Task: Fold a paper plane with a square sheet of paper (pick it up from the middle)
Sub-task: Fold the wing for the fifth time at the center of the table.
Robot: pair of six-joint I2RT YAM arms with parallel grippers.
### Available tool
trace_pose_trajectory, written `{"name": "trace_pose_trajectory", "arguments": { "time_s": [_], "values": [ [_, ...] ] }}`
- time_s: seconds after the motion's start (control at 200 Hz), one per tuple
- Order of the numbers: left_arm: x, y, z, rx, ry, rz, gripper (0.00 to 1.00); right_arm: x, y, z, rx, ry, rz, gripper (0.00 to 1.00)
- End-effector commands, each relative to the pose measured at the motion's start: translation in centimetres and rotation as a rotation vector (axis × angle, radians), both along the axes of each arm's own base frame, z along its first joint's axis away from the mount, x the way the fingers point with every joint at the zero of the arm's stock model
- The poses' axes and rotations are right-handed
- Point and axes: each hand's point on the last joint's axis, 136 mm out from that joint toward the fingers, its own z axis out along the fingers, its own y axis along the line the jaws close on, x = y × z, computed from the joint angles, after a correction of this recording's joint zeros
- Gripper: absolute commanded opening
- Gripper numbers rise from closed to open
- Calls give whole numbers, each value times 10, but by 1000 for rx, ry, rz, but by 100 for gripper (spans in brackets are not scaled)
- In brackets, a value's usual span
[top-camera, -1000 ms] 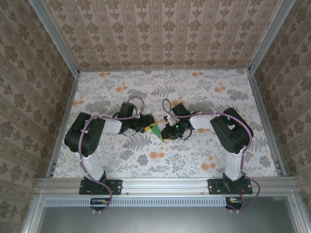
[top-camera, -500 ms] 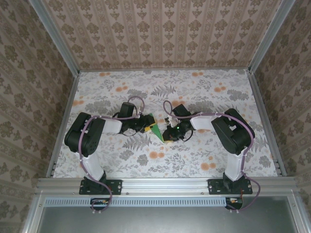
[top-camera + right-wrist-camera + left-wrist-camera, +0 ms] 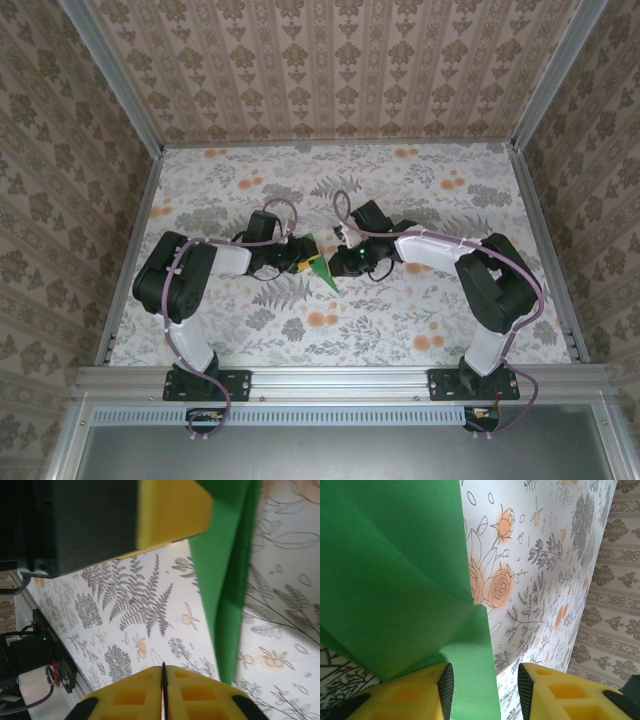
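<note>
Just ahead of the left gripper (image 3: 298, 257), near the middle of the table (image 3: 420, 190), lies the paper (image 3: 321, 269). It is already partly folded into a pointed green wedge whose tip aims toward the arm bases. Left gripper: jaws spread, with a flap of the paper standing in the gap and lying against one pad (image 3: 446, 687) (the other pad is clear of it, so nothing is pinched). Right gripper (image 3: 163, 672): fingers pressed together on nothing, on the far side of the paper from the left gripper, its closed tip beside the folded edge. Handling, as judged: the paper is thin, very light and limp across a span, but stiffer along its creases. It should slide readily on the smooth patterned table and crumple under a careless squeeze. The best hold is probably the layered fold nearest the left gripper, pinched flat, while the closed tip presses along the crease.
</note>
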Motion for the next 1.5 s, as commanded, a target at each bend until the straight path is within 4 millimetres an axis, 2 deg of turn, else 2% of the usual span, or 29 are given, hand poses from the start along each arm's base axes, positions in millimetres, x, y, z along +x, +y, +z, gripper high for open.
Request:
{"name": "trace_pose_trajectory", "arguments": {
  "time_s": [0.0,0.165,0.275,0.63,0.89,1.18,1.495],
  "values": [
    [-15,14,-32,97,101,16,42,9,13,-3,-26,-6,-13,7],
    [-15,14,-33,99,107,21,41,18,23,-20,-55,19,-31,0],
    [-14,14,-32,100,112,26,40,18,24,-29,-67,35,-31,0],
    [-16,16,-35,113,136,32,32,10,3,-66,-179,80,-48,0],
    [-16,26,-44,188,153,49,28,-2,-12,-76,-218,115,-35,0],
    [-19,35,-52,246,176,49,25,-14,-21,-78,-238,139,-5,0],
    [-21,41,-61,279,197,49,22,-37,-36,-83,-216,184,17,0]
  ]
}}
